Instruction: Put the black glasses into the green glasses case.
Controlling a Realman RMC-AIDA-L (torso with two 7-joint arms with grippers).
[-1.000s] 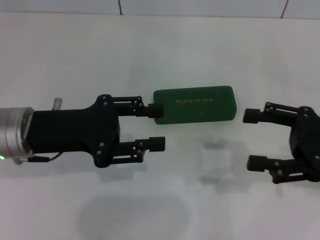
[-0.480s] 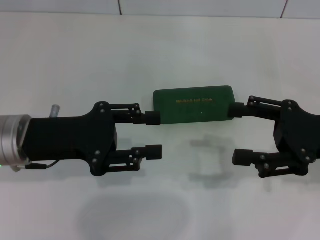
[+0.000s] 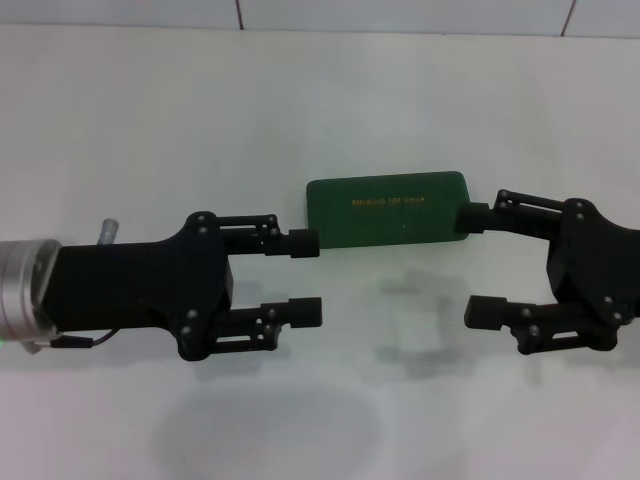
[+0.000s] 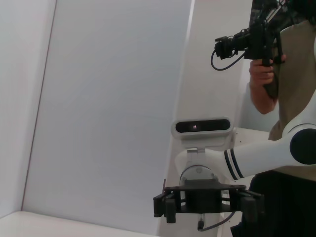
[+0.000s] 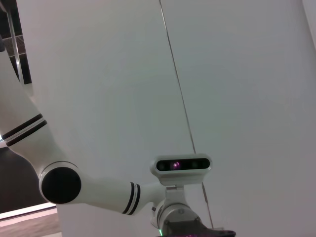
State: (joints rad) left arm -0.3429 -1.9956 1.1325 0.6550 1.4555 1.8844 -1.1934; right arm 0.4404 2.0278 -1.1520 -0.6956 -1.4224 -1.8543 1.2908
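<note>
The green glasses case lies closed on the white table, gold lettering on its lid. The black glasses are out of view. My left gripper is open, high over the table to the left of the case, with one fingertip above the case's near left corner. My right gripper is open on the right, with one fingertip high above the case's right end. Neither fingertip touches the case. The left wrist view shows the right gripper from afar, open.
The table's far edge meets a tiled wall at the back. A small metal stub shows beside my left wrist. In the left wrist view a person stands behind the robot holding a camera.
My right gripper has moved left until its far finger was high above the case's right end. My left gripper has barely moved, its far finger still above the case's left end.
</note>
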